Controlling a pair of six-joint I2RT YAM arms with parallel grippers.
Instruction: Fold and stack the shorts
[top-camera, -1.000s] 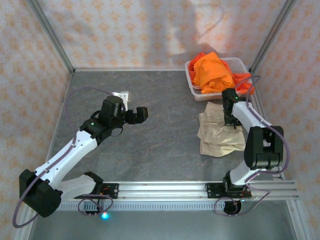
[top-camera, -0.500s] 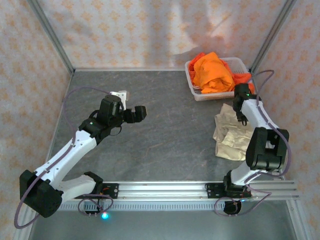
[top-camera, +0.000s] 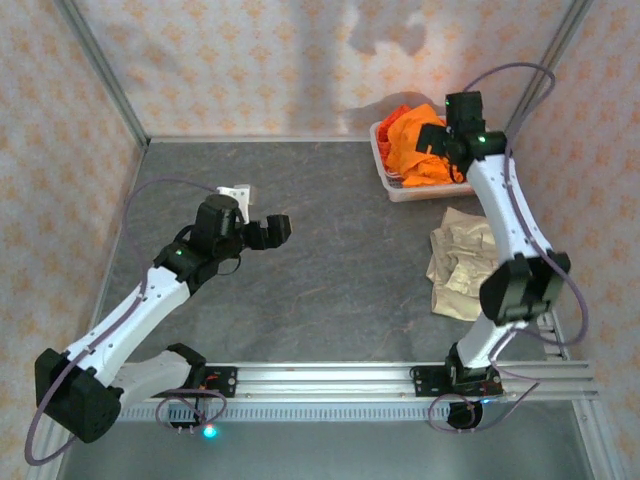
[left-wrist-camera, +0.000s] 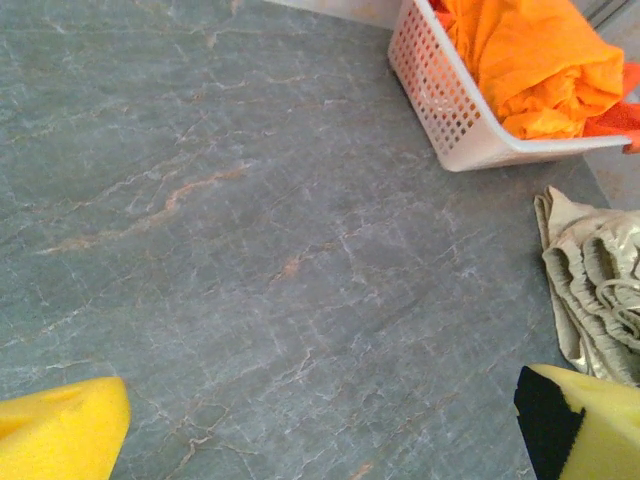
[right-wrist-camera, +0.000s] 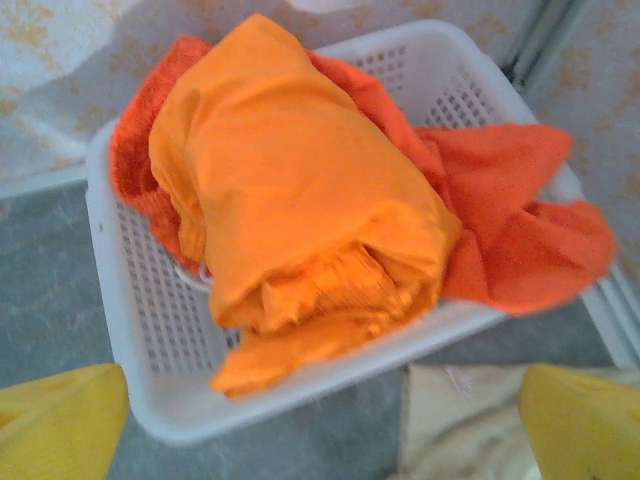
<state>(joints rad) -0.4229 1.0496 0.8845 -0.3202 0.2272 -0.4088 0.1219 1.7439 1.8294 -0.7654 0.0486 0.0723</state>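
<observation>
Orange shorts sit heaped in the white mesh basket, the right pincer poised above them, released and empty. Beige shorts lie crumpled on the worktop just beside the basket; the left pincer hangs released too.

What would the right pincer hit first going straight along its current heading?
Probably the orange shorts heaped in the white basket; the open right pincer points down at them. Depth is unclear.
</observation>
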